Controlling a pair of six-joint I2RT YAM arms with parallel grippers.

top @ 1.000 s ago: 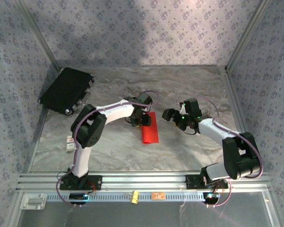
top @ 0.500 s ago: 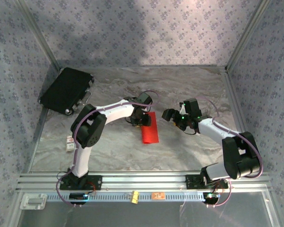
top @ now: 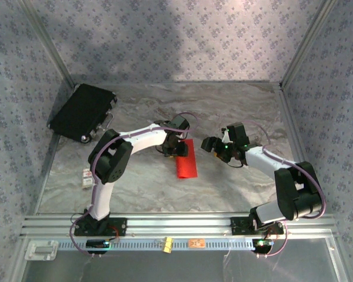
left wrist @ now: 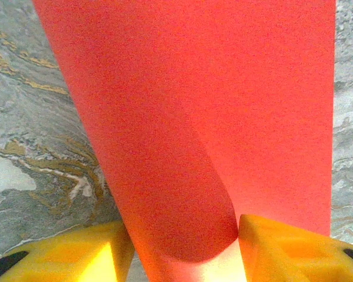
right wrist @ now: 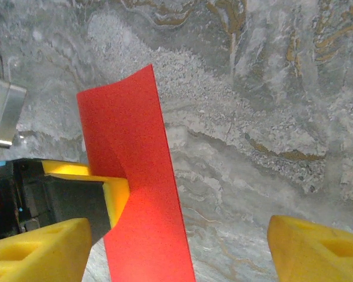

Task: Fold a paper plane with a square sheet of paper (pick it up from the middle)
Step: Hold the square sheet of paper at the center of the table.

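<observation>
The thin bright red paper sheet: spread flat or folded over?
Folded over: the thin bright red paper sheet is a narrow strip from above, and two layers curve together inside the left gripper.

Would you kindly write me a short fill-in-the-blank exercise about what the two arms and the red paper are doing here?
The left hand grips the thin bright red sheet of paper between its ___ foam fingers.
The right hand hovers beside the sheet with its jaws ___.
The black rectangular case lies in the far ___ corner of the grey marbled table.
Missing words: yellow; open; left.
</observation>
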